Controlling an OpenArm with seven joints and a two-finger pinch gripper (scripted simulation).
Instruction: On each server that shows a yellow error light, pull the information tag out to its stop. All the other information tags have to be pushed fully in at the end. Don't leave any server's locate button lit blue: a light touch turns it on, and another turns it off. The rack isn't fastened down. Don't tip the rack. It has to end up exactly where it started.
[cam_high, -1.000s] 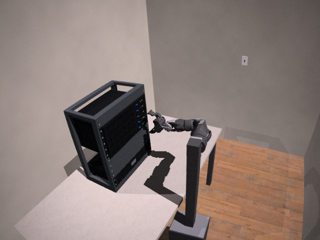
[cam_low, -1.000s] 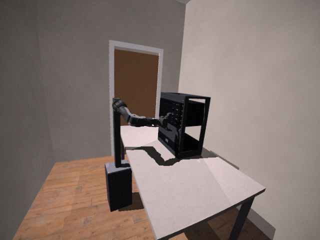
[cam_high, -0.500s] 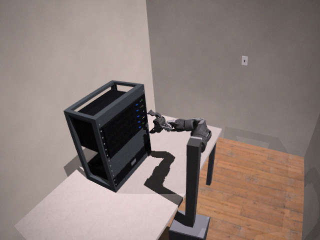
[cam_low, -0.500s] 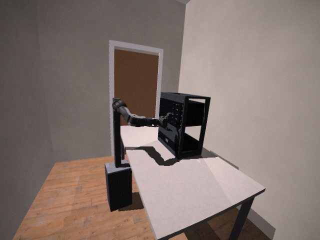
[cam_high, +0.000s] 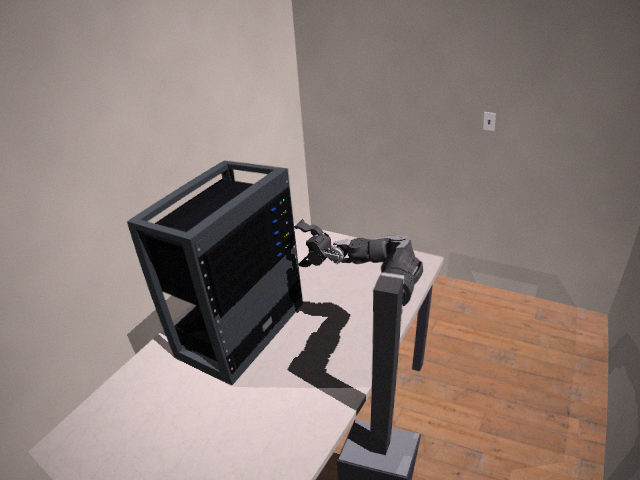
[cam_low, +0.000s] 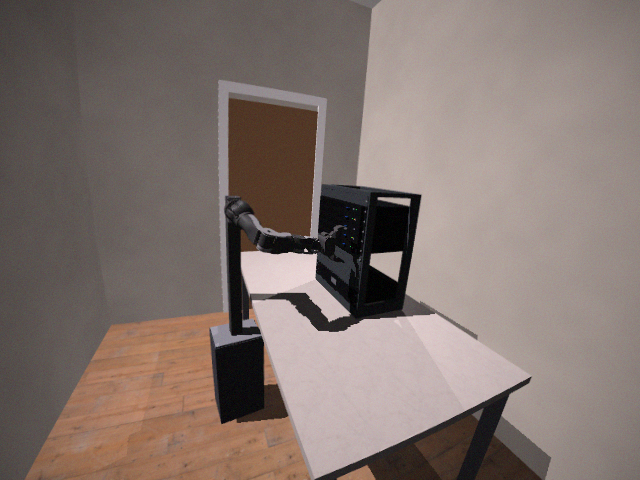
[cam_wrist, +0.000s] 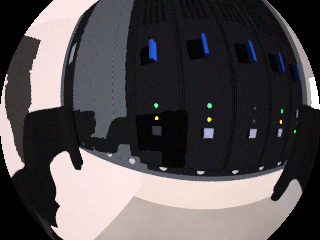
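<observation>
Rack (cam_high: 206, 268) stands upright on the table (cam_high: 170, 423), its front panel of stacked servers facing the arm. The gripper (cam_high: 301, 243) hovers just before the panel's right edge beside the status lights (cam_high: 283, 212), fingers (cam_high: 306, 225) spread fully wide, holding nothing. Any lettering is too small to read.
</observation>
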